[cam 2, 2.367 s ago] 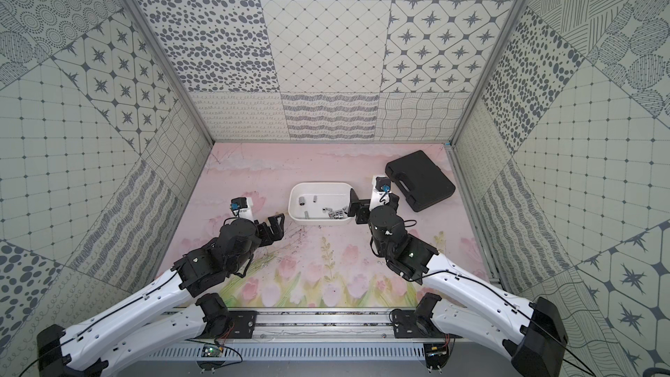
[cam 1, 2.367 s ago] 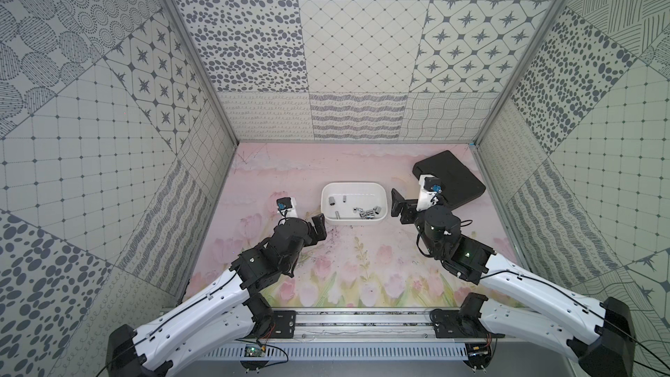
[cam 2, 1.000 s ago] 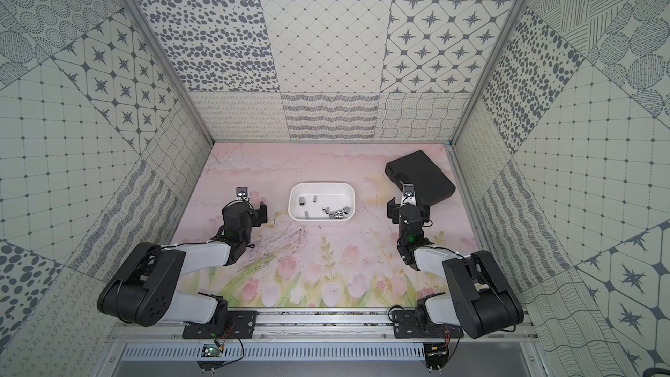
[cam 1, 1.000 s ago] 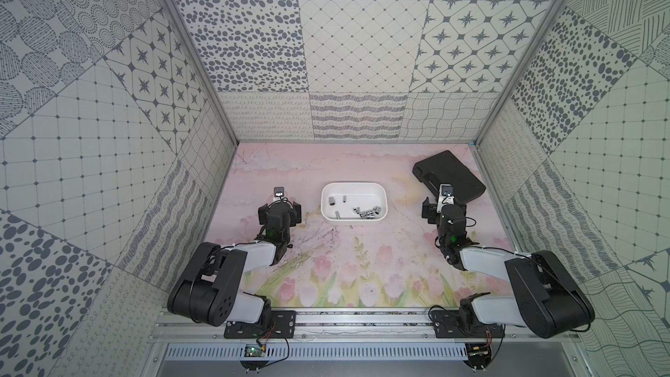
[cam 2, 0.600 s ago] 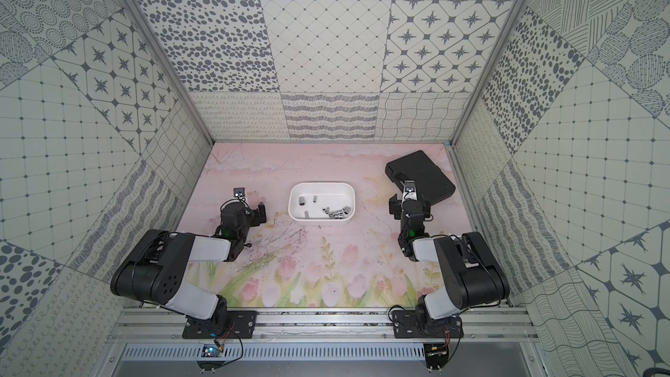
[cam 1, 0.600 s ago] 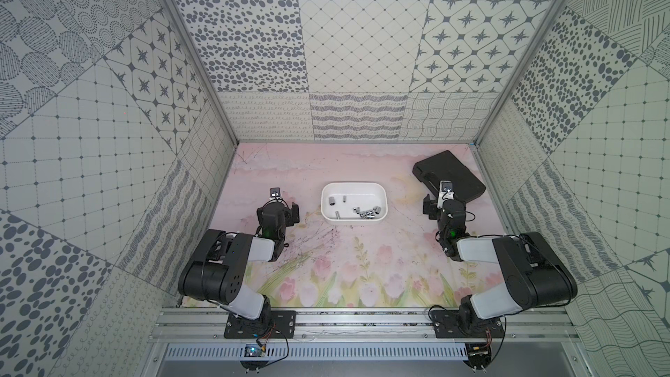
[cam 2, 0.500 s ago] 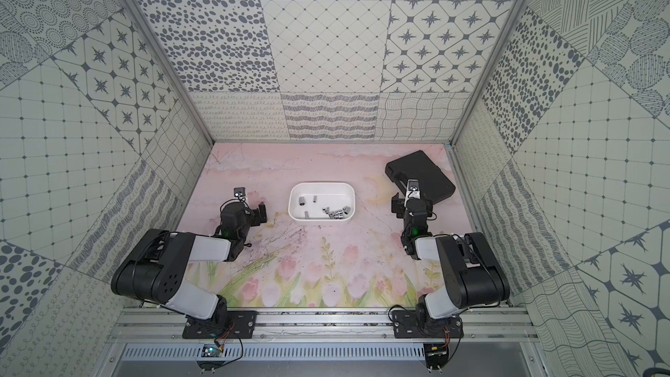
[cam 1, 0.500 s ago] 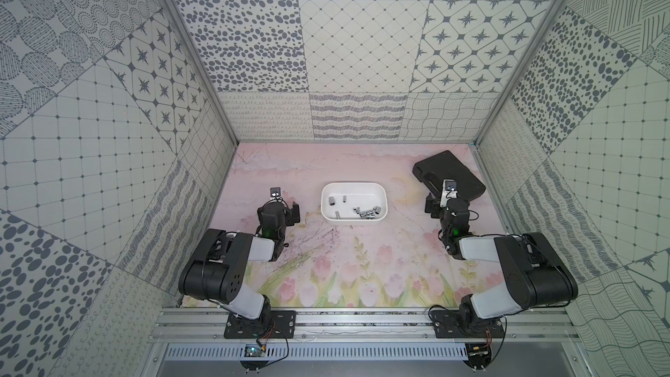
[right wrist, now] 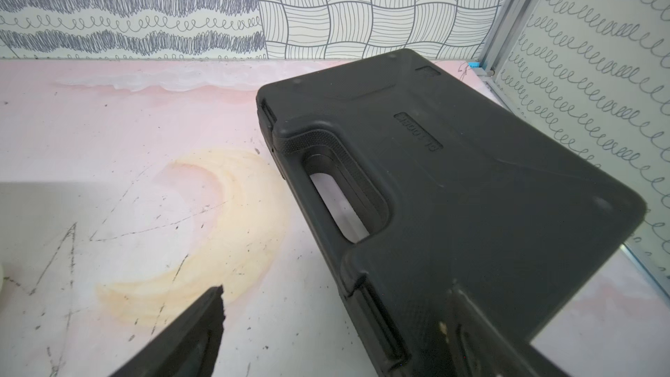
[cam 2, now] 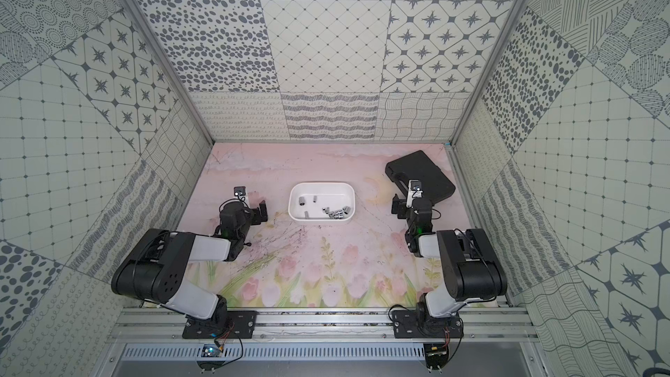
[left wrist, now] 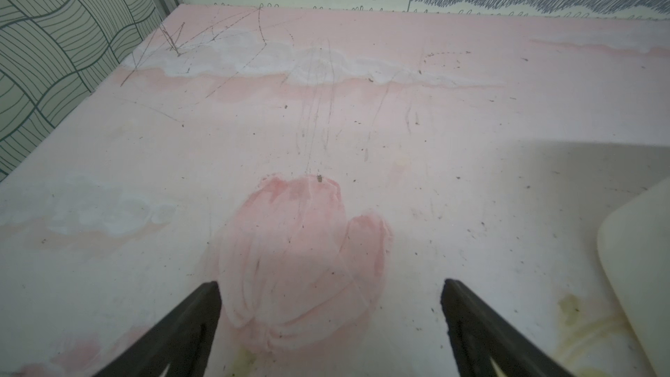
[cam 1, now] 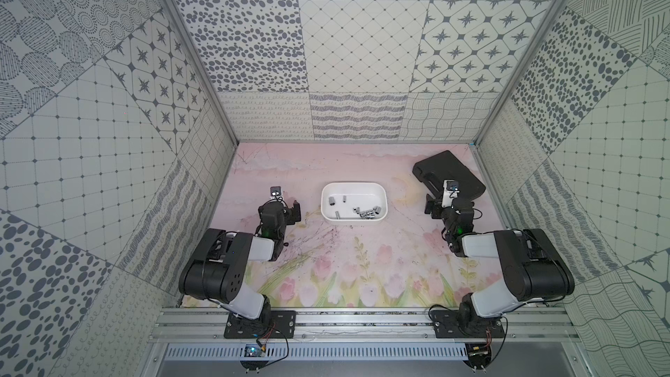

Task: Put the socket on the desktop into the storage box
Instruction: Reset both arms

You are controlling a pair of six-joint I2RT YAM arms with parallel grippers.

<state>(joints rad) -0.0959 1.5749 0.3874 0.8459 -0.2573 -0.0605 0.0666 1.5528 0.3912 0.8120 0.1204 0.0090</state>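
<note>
The sockets (cam 1: pixel 369 212) lie inside the box (cam 1: pixel 364 193), which sits mid-desk between the two arms. Most are bunched toward its near right corner, with a few loose ones toward the left. We find none on the bare desk (cam 1: pixel 362 259) in both top views or in either wrist view (a small one hidden behind an arm could escape us), so we judge the task done or nearly so.

The left pincer (left wrist: pixel 330 284) stands wide open over bare desk and holds nothing. The right pincer (right wrist: pixel 335 291) is likewise spread wide and empty, with the case (right wrist: pixel 453 175) just ahead of it. Neither touches the box.

We judge a socket to be a small steel barrel: hard, dense for its size, smooth, not fragile, and quick to roll when nudged. We would take a lying one across its round flanks at mid-length, jaws square to its axis. The box looks light, so a bump could slide it.
</note>
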